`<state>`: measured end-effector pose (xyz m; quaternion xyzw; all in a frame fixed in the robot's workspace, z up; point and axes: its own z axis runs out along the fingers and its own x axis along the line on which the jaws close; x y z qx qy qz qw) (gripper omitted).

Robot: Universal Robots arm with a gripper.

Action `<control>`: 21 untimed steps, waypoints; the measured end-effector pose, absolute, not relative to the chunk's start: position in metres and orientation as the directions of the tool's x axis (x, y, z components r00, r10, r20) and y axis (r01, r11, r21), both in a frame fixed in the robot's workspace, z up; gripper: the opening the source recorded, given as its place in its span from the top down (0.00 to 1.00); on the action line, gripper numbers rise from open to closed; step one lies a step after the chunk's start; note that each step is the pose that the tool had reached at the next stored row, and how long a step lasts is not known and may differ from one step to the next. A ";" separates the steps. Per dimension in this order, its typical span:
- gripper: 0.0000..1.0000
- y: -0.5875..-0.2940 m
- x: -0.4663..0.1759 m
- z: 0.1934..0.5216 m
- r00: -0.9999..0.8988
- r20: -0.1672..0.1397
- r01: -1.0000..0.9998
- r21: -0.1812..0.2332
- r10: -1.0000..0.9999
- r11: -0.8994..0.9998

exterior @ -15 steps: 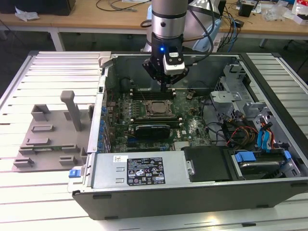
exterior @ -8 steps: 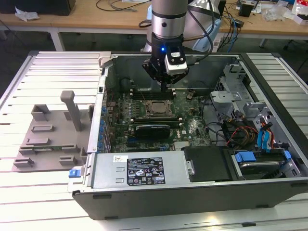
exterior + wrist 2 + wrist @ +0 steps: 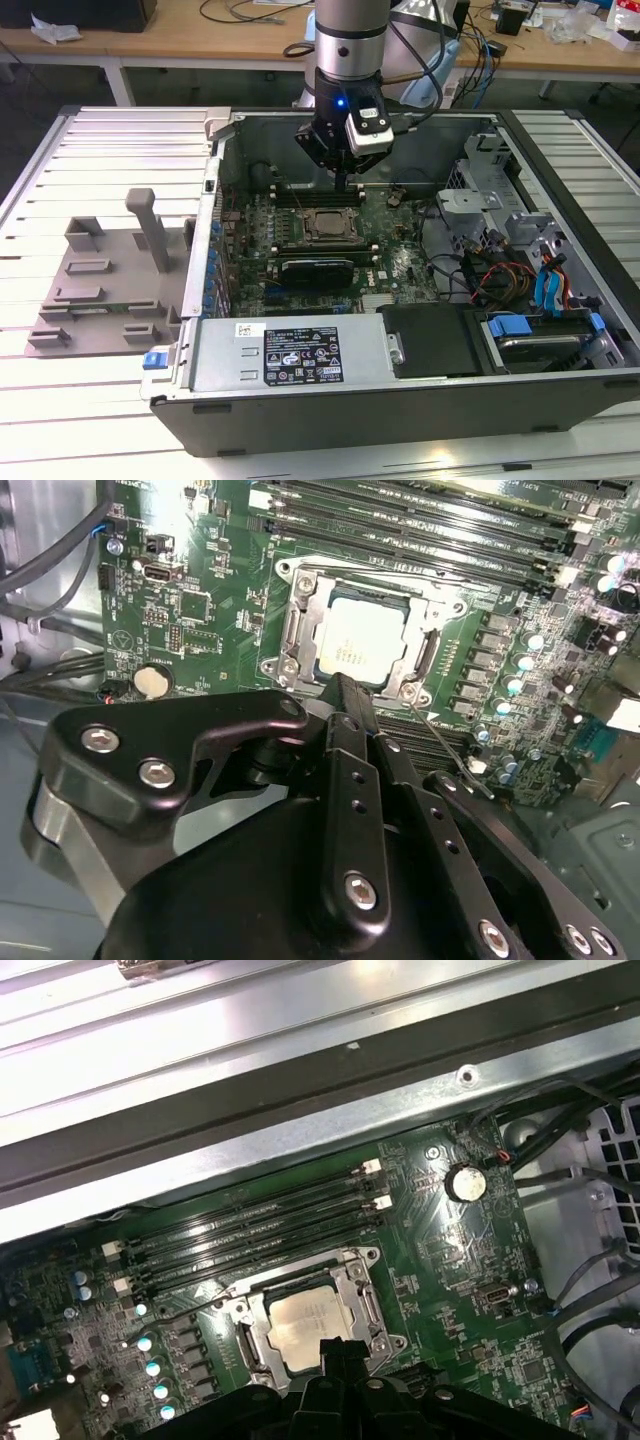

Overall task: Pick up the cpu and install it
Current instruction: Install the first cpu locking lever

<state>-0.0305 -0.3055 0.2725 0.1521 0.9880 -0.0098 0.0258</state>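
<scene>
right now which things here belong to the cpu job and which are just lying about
Job:
- small flat square silver-grey cpu, lying in the metal-framed motherboard socket
- black end effector, some way above the socket

Lying about:
- long black expansion card
- grey plastic tray on the exterior view's left
- round silver coin battery
- black memory slots

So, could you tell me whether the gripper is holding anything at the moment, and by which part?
Nothing appears to be held: the cpu lies flat in the socket, and the gripper hovers above the cpu, not touching it.
</scene>
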 end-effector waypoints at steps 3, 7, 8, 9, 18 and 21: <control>0.89 -0.305 -0.031 0.273 -0.958 -0.054 0.283 -0.012 0.282 0.959; 0.89 -0.305 -0.031 0.273 -0.964 -0.054 0.261 -0.012 0.260 0.965; 0.89 -0.305 -0.031 0.273 -0.965 -0.054 0.257 -0.012 0.256 0.966; 0.89 -0.305 -0.031 0.273 -0.966 -0.054 0.254 -0.012 0.253 0.967; 0.89 -0.305 -0.031 0.273 -0.979 -0.054 0.199 -0.012 0.198 0.980; 0.89 -0.305 -0.031 0.273 -0.983 -0.054 0.177 -0.012 0.176 0.984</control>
